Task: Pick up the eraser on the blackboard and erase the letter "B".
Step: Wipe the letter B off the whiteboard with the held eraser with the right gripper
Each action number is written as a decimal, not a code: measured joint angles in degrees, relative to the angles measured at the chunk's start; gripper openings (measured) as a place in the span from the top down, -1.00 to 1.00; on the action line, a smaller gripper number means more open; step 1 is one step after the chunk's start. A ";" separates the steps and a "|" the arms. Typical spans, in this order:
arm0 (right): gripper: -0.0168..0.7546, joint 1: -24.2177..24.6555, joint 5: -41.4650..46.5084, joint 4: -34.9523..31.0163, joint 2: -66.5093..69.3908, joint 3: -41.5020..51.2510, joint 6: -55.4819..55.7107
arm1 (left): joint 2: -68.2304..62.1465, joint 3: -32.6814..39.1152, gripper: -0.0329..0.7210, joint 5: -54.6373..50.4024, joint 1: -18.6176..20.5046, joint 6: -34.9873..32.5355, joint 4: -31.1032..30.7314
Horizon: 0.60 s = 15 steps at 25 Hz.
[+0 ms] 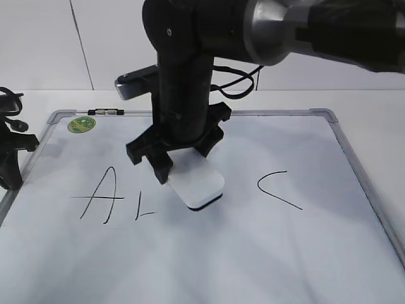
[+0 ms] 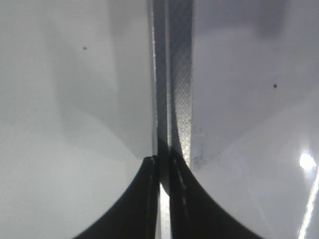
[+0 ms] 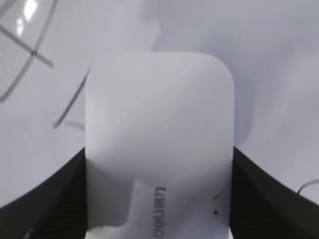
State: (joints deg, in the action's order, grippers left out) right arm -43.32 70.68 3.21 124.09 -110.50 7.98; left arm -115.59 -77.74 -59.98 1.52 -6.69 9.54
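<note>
The white eraser [image 1: 197, 183] lies flat on the blackboard [image 1: 253, 253], a white dry-erase board, between the letter A [image 1: 101, 195] and the letter C [image 1: 278, 189]. My right gripper [image 1: 183, 166] is shut on the eraser's far end. In the right wrist view the eraser [image 3: 159, 114] fills the gap between the jaws [image 3: 159, 199], with its grey lettering visible. Of the letter "B" only an L-shaped stroke [image 1: 144, 213] shows, just left of the eraser; thin strokes [image 3: 70, 112] also show beside it. My left gripper [image 2: 163, 162] is shut and empty over the board's frame.
A small black-and-silver marker [image 1: 104, 112] lies on the board's far frame, next to the round green sticker [image 1: 81, 124]. The left arm [image 1: 12, 155] stands at the board's left edge. The grey frame [image 1: 370, 183] runs along the right side.
</note>
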 joint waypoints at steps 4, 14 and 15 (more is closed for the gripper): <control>-0.48 -2.67 -1.59 0.15 -3.01 7.53 -0.22 | 0.00 0.00 0.87 0.00 0.00 0.00 0.00; -0.48 -5.70 -14.00 -0.08 -3.14 12.67 -1.33 | 0.00 0.00 0.87 0.00 0.00 -0.10 0.12; -0.48 -5.70 -14.00 0.06 -3.14 12.67 -1.54 | 0.00 0.00 0.87 0.00 0.00 -0.10 0.12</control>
State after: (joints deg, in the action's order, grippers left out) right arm -49.02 56.67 3.28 120.95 -97.83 6.45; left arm -115.59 -77.74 -59.98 1.52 -6.79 9.65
